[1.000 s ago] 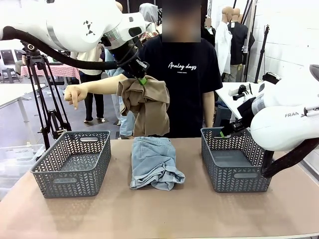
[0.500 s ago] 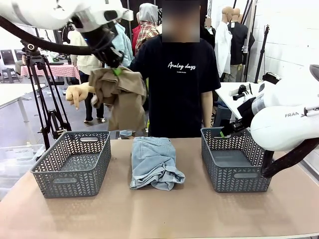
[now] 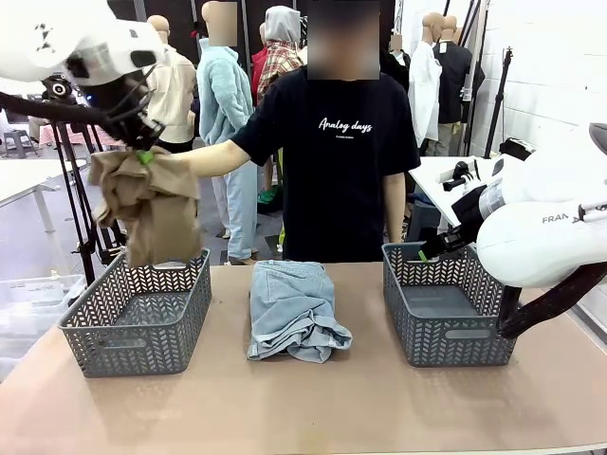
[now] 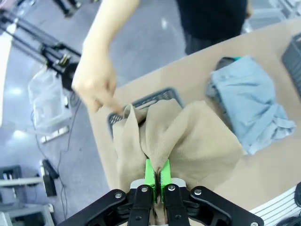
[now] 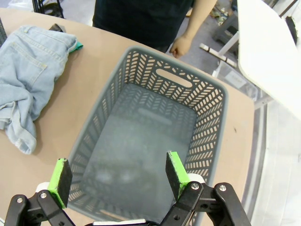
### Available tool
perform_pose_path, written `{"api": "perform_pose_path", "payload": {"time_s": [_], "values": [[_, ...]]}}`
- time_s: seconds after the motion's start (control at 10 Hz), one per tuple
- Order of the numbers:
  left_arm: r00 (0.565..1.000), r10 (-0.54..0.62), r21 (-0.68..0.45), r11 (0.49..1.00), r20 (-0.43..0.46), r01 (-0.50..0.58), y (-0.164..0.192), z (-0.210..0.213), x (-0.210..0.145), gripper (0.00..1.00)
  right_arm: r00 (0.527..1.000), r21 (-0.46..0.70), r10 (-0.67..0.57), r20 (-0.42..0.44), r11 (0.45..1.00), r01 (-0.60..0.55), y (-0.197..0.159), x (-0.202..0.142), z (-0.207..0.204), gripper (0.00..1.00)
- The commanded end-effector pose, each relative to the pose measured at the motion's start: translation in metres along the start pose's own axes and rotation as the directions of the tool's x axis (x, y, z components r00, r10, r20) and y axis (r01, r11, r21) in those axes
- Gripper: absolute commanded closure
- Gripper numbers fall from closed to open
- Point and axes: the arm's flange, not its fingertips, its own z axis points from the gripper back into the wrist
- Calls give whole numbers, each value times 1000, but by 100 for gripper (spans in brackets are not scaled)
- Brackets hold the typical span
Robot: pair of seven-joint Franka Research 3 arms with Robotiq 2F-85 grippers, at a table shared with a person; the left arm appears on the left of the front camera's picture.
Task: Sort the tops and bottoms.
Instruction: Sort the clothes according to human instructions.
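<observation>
Left gripper (image 4: 154,172) clamped on khaki-tan soft cloth top (image 3: 152,213), which hangs lengthwise straight down over far rim of left grey lattice plastic basket (image 3: 104,332); right gripper (image 5: 116,172) jaws apart; light blue denim bottoms (image 3: 289,308) lie mid-table (image 3: 379,408)

Two grey baskets stand on the one bench (image 3: 313,408): one basket (image 3: 142,322) below the left jaws, the other basket (image 3: 441,334) right under the right jaws. Garments number three: one khaki top (image 3: 152,213) pinched in the left jaws, one denim garment (image 3: 294,308) between the two pairs of jaws, and one teal cloth (image 5: 78,45), a sliver beneath the denim. One person (image 3: 346,161) stands beyond.
</observation>
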Motion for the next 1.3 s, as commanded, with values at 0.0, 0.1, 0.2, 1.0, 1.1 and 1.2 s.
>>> {"api": "perform_pose_path", "payload": {"time_s": [0.0,0.1,0.2,1.0,1.1,1.2], "values": [[998,60,67,996,1,-60,5,-8,-18,100,1000,0,5,-1,1000,-5,-1,0,-1,0],[997,67,60,996,-31,-65,8,-10,-26,100,1000,0,5,-1,1000,-5,-1,0,-1,0],[994,93,57,994,-58,-90,9,-11,-39,100,1000,0,5,-1,1000,-5,-1,0,-1,0],[963,269,-17,963,-4,-269,16,-107,-94,100,1000,0,5,-1,1000,-5,-1,0,-1,0],[967,256,-17,967,13,-255,14,-120,-92,100,1000,0,5,-1,1000,-5,-1,0,-1,0],[968,249,-12,968,17,-249,14,-131,-90,100,1000,0,5,-1,1000,-5,-1,0,-1,0]]}}
